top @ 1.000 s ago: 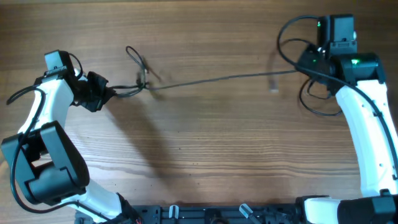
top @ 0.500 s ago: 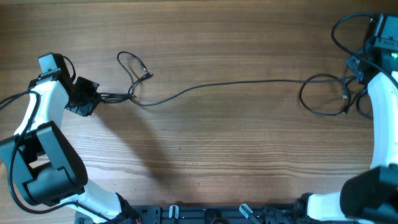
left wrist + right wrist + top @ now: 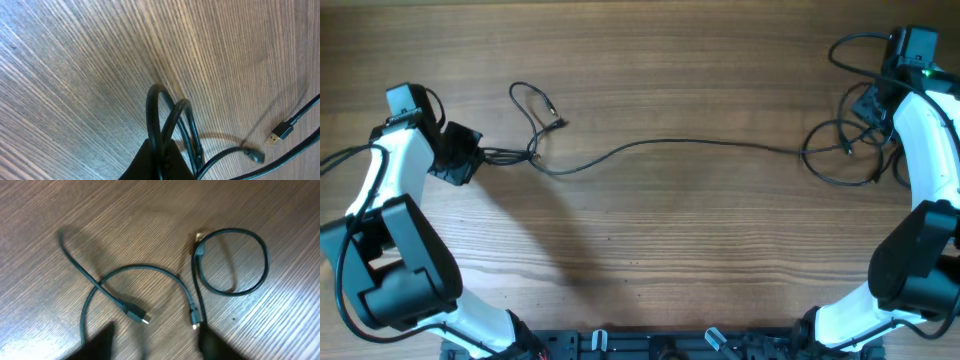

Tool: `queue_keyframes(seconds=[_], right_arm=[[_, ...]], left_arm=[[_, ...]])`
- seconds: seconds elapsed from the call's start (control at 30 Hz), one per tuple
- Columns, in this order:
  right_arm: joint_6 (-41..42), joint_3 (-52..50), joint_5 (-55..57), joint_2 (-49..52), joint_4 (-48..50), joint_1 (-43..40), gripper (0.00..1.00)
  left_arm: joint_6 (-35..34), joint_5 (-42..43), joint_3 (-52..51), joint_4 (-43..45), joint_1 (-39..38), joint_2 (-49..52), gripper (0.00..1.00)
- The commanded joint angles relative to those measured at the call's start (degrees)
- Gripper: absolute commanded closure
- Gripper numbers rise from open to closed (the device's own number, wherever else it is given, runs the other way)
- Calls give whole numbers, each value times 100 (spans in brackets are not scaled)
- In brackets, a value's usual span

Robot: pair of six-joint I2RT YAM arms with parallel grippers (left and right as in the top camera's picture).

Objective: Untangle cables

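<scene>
Compared with the overhead view half a second earlier, the right arm is found swung inward from the right edge. Its wrist is now wholly in view near the far right corner, with the right gripper [image 3: 868,102] above the loose loops [image 3: 830,179]. These loops are bunched closer together than before. The long cable [image 3: 670,142] is laid slack across the middle of the worktop [image 3: 650,260], in a flatter curve. The left gripper [image 3: 476,158], near the left edge, is unchanged in place, as is the small loop [image 3: 525,85] just beside it toward the far edge.

In the left wrist view, the left gripper [image 3: 160,157] is seen pressed together on two bends of the cables [image 3: 155,115], which rise from between its fingers [image 3: 142,167]. A plug [image 3: 278,133] with a silvery tip is laid on the wood nearby. This grip can also be made out from overhead.

In the right wrist view, the right gripper [image 3: 157,342] is seen spread, with nothing between its blurred fingers [image 3: 215,340]. A closed loop [image 3: 232,262] and three plug ends are shown on the wood, apart from the fingers. From overhead these plug ends are too small to be told.
</scene>
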Motion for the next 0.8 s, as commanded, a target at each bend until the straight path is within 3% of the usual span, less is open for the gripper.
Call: queue_keyframes(seconds=[0.0, 0.23, 0.5, 0.77], right_arm=[[-411, 96, -1069, 72, 4, -7, 4], [-723, 96, -2638, 72, 33, 212, 0], [-621, 96, -4103, 74, 52, 1250, 1], [-208, 96, -4129, 76, 275, 2767, 0]], left_arm=[[-96, -149, 61, 46, -118, 68, 96], [-96, -149, 61, 105, -289, 68, 96], [-96, -149, 61, 151, -468, 68, 96], [-96, -98, 61, 146, -468, 68, 96]])
